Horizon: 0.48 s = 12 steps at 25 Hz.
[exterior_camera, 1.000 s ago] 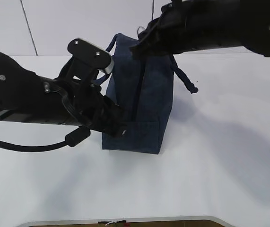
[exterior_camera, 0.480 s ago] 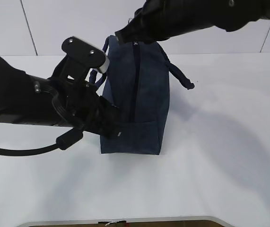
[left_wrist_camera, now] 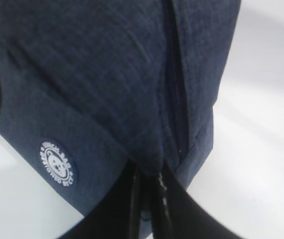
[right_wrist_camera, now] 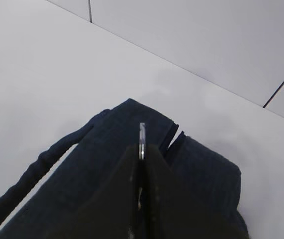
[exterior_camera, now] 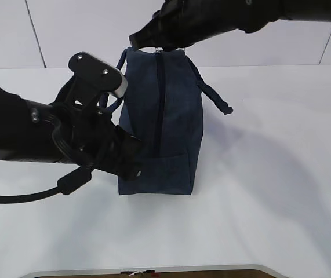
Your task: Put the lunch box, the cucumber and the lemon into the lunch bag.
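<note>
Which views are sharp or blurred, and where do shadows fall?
Exterior view: evenly lit, sharp; the bag throws a soft shadow rightwards onto the table. Left wrist view: close and slightly soft, though the round logo patch is discernible. Right wrist view: near gripper blurred, wall lines sharper.

lunch bag (exterior_camera: pixel 168 121) shifted left, right claw (exterior_camera: pixel 135 40) moved left

- The lunch bag (exterior_camera: pixel 174 116) is dark navy woven cloth, matt, with a denim-like grain.
- Its loop handles (exterior_camera: pixel 214 95) look like thick, soft corded fabric.
- A round white printed badge (left_wrist_camera: pixel 57 163) sits on the cloth.
- The ring pull (right_wrist_camera: pixel 142 139) is thin shiny metal.
- The tabletop (exterior_camera: pixel 281 191) is smooth, matt white.
- The arms' black housings look like smooth plastic with a dull sheen.
</note>
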### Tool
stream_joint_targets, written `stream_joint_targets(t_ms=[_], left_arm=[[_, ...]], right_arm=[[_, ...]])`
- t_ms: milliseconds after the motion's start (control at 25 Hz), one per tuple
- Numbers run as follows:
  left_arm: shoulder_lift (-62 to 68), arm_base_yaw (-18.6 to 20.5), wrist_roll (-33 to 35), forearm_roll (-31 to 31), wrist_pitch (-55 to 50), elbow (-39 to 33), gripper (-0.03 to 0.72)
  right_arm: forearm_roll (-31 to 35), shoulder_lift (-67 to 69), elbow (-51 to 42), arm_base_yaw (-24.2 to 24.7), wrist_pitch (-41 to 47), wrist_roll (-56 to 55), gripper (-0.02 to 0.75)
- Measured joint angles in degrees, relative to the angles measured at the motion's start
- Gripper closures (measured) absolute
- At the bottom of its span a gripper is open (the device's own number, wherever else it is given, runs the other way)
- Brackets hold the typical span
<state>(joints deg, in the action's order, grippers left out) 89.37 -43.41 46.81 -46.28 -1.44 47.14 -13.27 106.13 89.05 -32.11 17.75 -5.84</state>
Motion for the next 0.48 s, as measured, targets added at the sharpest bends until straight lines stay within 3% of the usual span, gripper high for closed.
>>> stream_joint_targets(t_ms=[480], left_arm=[[-0.25,0.00,0.00,0.22,-1.76,-0.87,0.694]], right_arm=[[0.00,7.85,11.33,0.00,4.14,-0.10,0.733]])
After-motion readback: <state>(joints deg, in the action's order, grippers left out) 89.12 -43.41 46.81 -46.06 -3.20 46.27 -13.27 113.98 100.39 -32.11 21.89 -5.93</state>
